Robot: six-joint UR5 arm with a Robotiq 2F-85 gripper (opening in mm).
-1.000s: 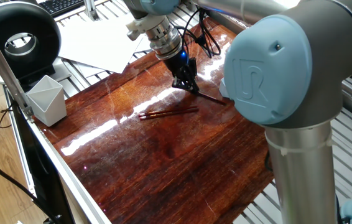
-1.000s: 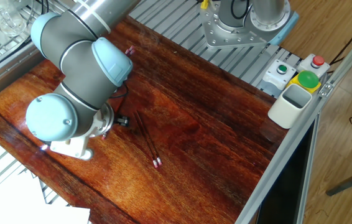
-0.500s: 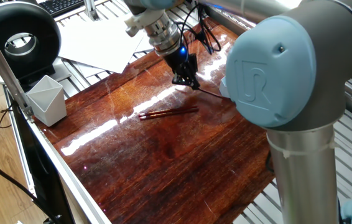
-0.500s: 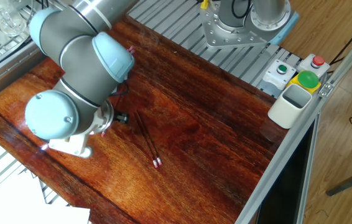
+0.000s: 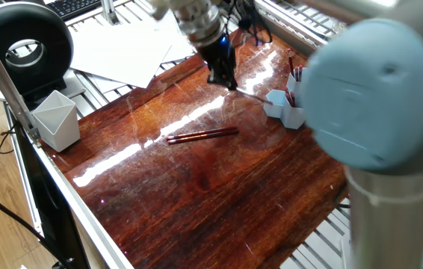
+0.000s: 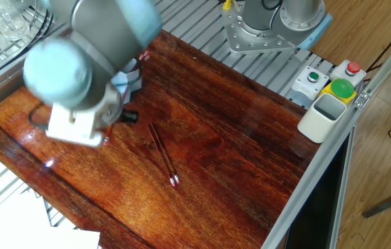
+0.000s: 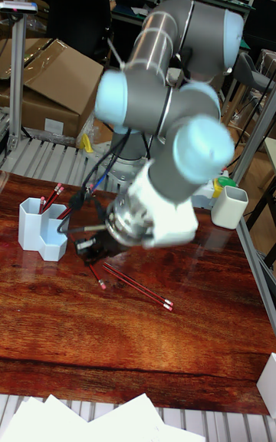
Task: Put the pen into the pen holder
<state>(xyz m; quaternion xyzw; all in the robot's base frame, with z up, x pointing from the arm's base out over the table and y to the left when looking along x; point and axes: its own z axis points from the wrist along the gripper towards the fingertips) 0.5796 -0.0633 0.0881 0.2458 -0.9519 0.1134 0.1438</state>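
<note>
Currently, the black two-finger tool (image 5: 223, 73) hangs above the glossy dark wooden counter (image 5: 196, 187), its fingers clamped on a thin dark pen (image 5: 250, 93) held nearly level. The small light blue hexagonal-tube plastic pen holder (image 5: 286, 104) stands near the far counter edge, just beside the pen's free end, with red pens inside. Two slim reddish-brown pencils (image 5: 202, 135) lie side by side mid-counter. A pale grey-white angular cup (image 5: 56, 119) stands well apart.

A pale grey-white angular cup (image 5: 56, 119) stands at the edge of the glossy wooden tabletop (image 5: 196, 187). White paper sheets (image 5: 122, 48) lie beyond it, near a black ring-shaped device (image 5: 21, 45). A button box (image 6: 334, 79) sits behind the cup.
</note>
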